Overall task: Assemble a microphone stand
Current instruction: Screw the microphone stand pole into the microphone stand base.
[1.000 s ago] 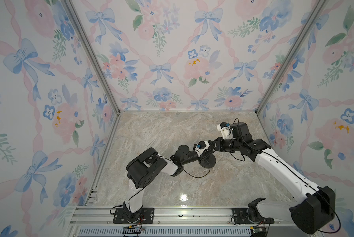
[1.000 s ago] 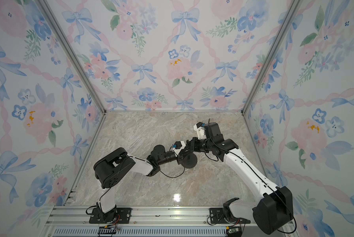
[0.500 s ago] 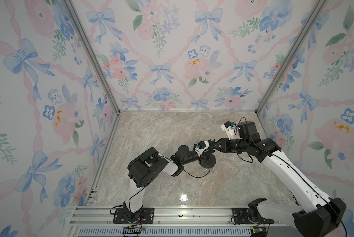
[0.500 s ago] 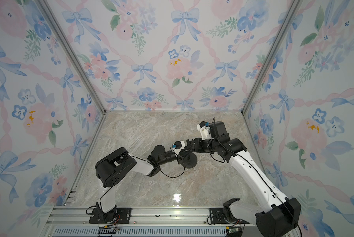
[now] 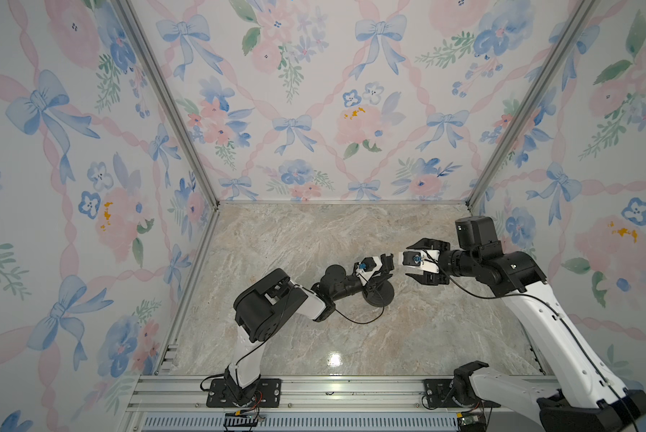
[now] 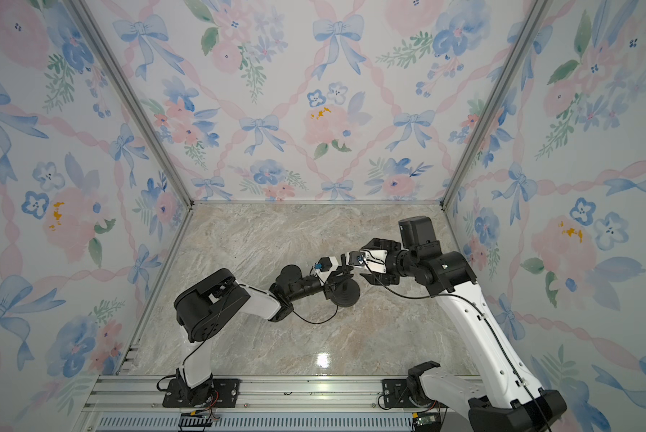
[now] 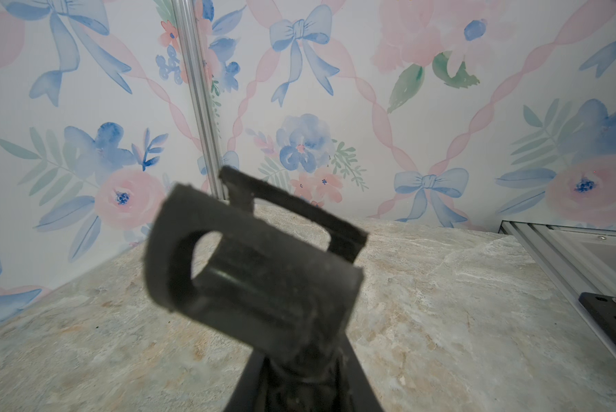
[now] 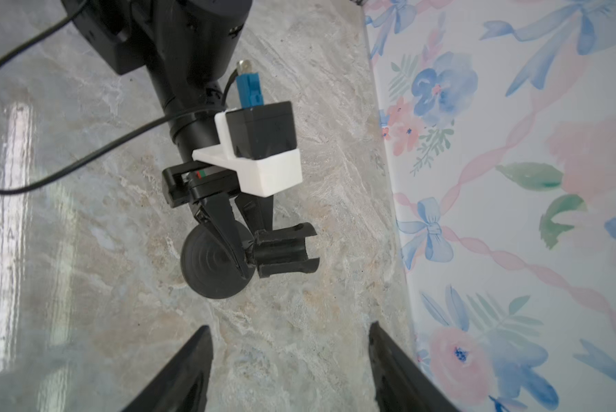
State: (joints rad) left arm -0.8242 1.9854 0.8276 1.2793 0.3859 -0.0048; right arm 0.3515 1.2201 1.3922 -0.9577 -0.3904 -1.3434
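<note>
The left gripper [image 5: 380,277] was closed on the thin rod of the microphone stand [image 5: 379,295], gripping just below the clip-like head [image 8: 285,251]. The round disc base [image 8: 210,267] sat beneath the fingers on the marble table [image 5: 314,336], near the middle of the work surface. The right gripper [image 5: 407,260] was positioned just beside the stand on the robot's right, higher than the head and not touching it, with its jaws spread wide and nothing held between them; the right wrist view showed only bare table in the gap.
</note>
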